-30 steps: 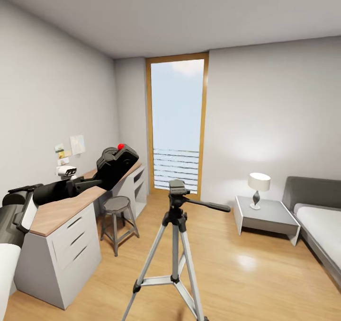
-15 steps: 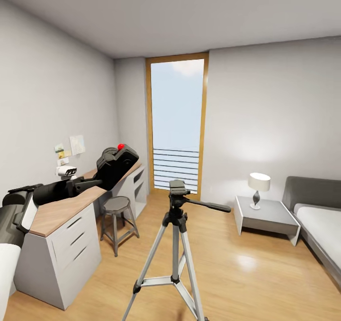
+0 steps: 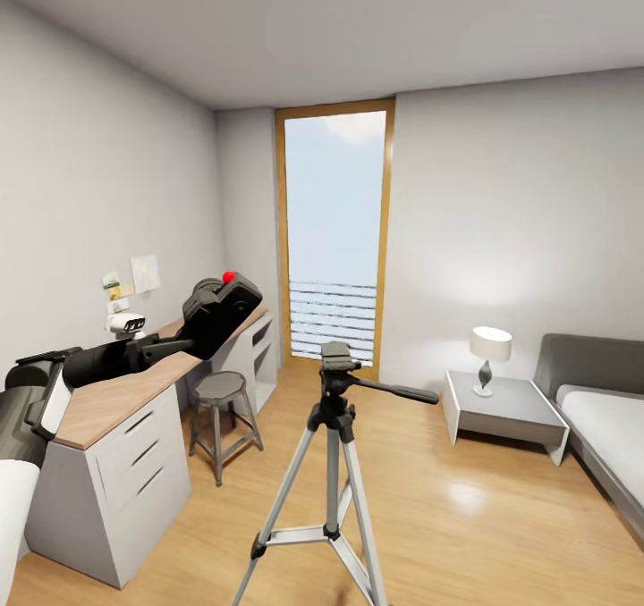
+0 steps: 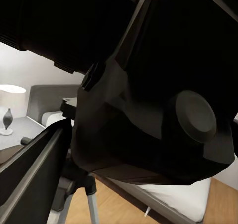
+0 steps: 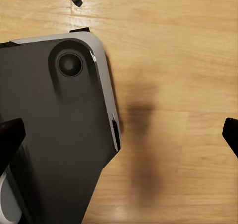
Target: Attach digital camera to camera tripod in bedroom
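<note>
Carrying step: at left, above the surface (image 3: 107,400), left pincer (image 3: 183,345) clamped on the camera (image 3: 219,313), well apart from the tripod (image 3: 333,427) mid-floor; right pincer (image 5: 119,135) spread empty over floorboards; next, swinging camera rightward onto tripod head.

Black digital camera (image 3: 220,309) held aloft, tilted, left of the upright silver camera tripod (image 3: 332,463)
</note>
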